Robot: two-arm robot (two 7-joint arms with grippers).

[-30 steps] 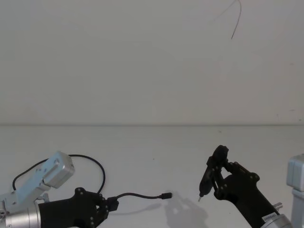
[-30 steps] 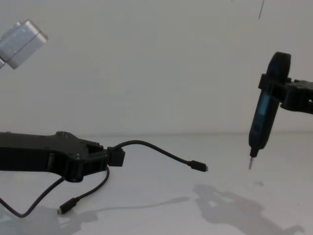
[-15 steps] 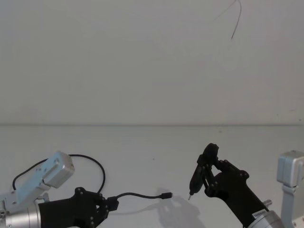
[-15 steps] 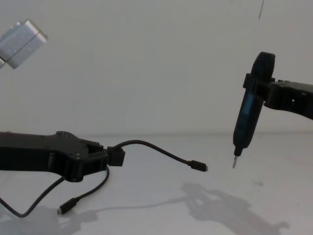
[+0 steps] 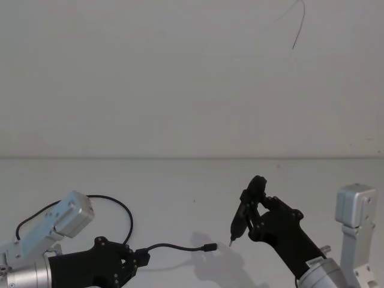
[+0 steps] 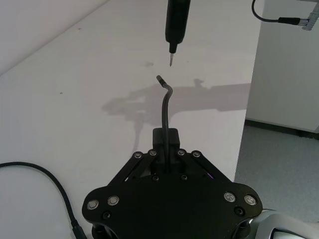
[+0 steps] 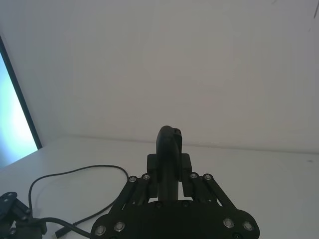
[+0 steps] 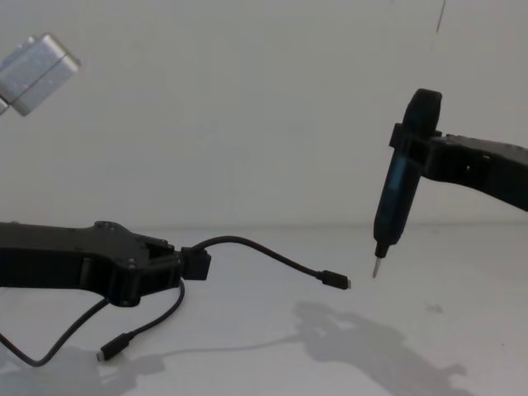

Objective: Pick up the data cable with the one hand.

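Just beyond my left gripper [image 8: 194, 264], which is clamped on the thin floppy black data cable [image 8: 264, 255], its free plug sticks out above the white table [image 5: 180, 180]. My right gripper [image 8: 429, 157], gripping the dark pen-shaped tool [image 8: 394, 198], has drifted closer to that plug; I judge the pickup done.

The left gripper [image 8: 195, 266] is on the left, above the table [image 8: 272, 346], holding the data cable [image 8: 256, 252]. The cable's plug [image 8: 334, 280] sticks out to the right, near the tip of the pen-shaped tool [image 8: 398, 194] in the right gripper [image 5: 255, 213]. The cable's other end [image 8: 111, 351] lies on the table below the left gripper
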